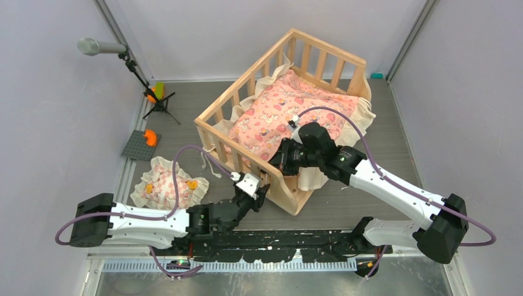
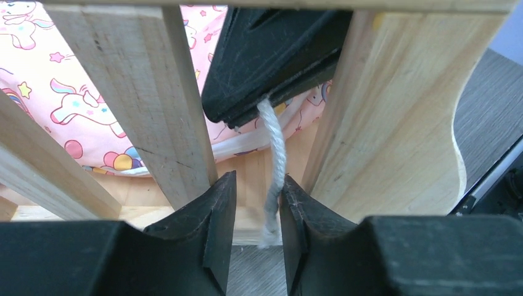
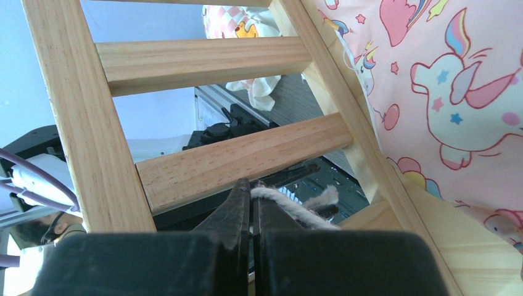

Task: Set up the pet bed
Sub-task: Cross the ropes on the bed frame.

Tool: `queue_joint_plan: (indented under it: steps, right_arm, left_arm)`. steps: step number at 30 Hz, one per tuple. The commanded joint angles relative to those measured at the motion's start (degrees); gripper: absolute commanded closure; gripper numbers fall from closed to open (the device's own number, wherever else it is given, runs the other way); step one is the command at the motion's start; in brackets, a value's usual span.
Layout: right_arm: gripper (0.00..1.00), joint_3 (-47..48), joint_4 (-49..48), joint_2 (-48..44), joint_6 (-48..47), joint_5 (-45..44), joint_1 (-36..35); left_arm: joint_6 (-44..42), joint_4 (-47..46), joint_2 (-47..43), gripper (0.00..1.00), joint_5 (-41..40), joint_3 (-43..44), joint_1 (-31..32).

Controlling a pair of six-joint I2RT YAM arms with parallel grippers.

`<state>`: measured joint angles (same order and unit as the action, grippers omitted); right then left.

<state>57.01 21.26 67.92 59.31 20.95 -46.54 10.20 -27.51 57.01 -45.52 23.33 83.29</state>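
Where the bed [image 1: 217, 117] sat mid-table [image 1: 395, 123], both grippers met at its near corner, one on each side of the rail. From inside the frame the right gripper [image 3: 251, 188] had its jaws pressed together on a white cord [image 2: 277, 148], tips poked into the gap between a slat [image 2: 145, 92] and the corner post [image 2: 395, 105]. The cord hung from those tips straight down, long axis near upright, to the left gripper [image 2: 259, 185] waiting outside the rail. Its jaws stood a little apart with the cord's frayed end between them, close against one finger, not visibly pinched.

The left arm was nearer the free end; my guess is that the next move is a close on it there. Slat and post flanked the fingers, so there was little room sideways.

The cushion [image 1: 277, 111] lay inside the bed, just behind the right gripper. The pillow [image 1: 166, 185] lay well apart, on the table left of the bed.
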Motion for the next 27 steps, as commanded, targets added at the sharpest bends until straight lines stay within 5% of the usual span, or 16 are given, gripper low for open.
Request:
queue_joint_plan:
  steps: [1, 5, 10, 16, 23, 27]
  right_arm:
    - [1.0, 1.01, -3.35, -0.88, 0.83, 3.44, -0.56]
    - [0.99, 0.82, -3.38, -0.95, 0.61, 3.14, -0.57]
    - [0.65, 2.48, 1.7, -2.03, -3.27, -2.12, -0.48]
    - [0.51, 8.18, 17.02, -7.0, -9.99, -12.95, -0.39]
    - [0.51, 7.19, 30.37, -13.73, -11.82, -26.16, -0.43]
    - [0.72, 1.74, 31.54, -19.72, -8.96, -29.78, -0.39]
  left_arm:
    - [0.2, -7.27, -0.15, 0.72, -2.36, 1.29, 0.03]
    - [1.64, -6.72, -0.99, 0.99, -0.19, 1.45, 0.03]
    - [5.61, 4.51, -6.21, 1.0, 1.93, 3.56, 0.03]
    - [9.73, 20.38, -13.26, 1.0, 2.63, 5.79, 0.05]
    - [11.51, 28.6, -16.55, 1.0, 2.69, 7.45, 0.03]
    - [10.39, 30.76, -15.95, 1.0, 1.41, 10.67, 0.04]
